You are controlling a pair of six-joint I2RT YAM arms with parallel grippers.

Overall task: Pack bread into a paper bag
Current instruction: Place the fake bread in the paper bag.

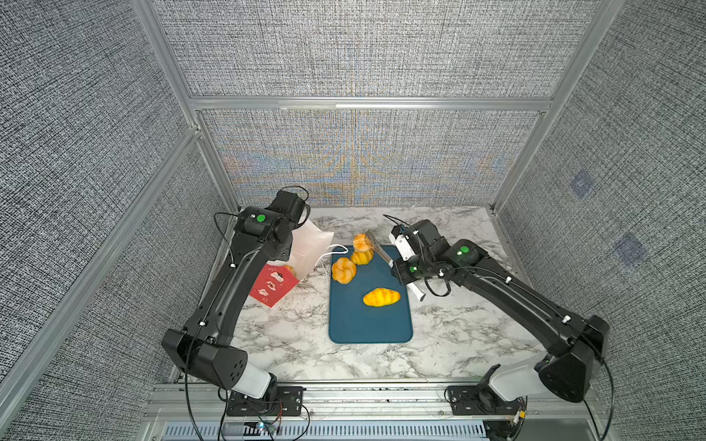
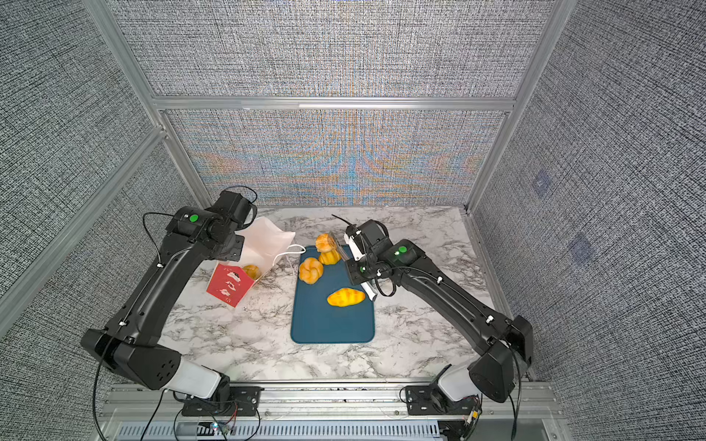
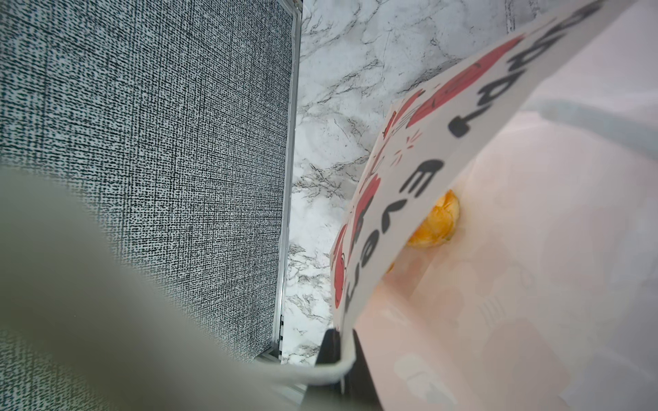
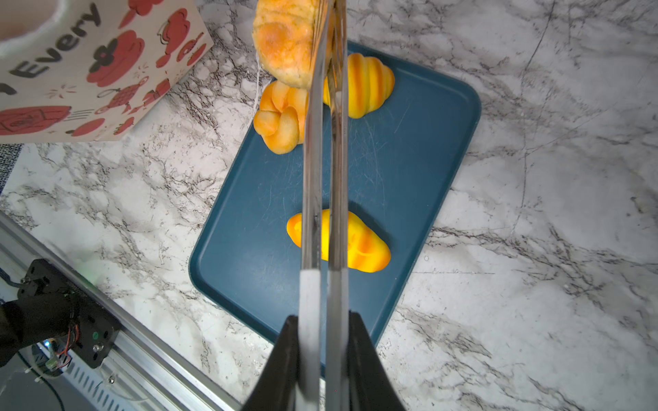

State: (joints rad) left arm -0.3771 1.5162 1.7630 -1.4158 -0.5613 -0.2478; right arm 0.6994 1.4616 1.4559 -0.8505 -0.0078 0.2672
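The paper bag (image 1: 309, 244) stands open and tilted at the back left, with one bread (image 2: 252, 271) inside. My left gripper (image 3: 341, 341) is shut on the bag's white front edge (image 3: 427, 160), by a cord handle. My right gripper (image 4: 322, 320) is shut on metal tongs (image 4: 322, 178). The tongs pinch a round bun (image 4: 285, 39), lifted over the tray's far end. On the tray lie a knot roll (image 1: 343, 270), a ridged croissant (image 1: 362, 256) and another croissant (image 1: 381, 297).
The bread rests on a blue tray (image 1: 370, 328) in the middle of the marble table (image 1: 458, 336). Grey panel walls enclose the back and sides. An aluminium rail (image 1: 344, 397) runs along the front edge.
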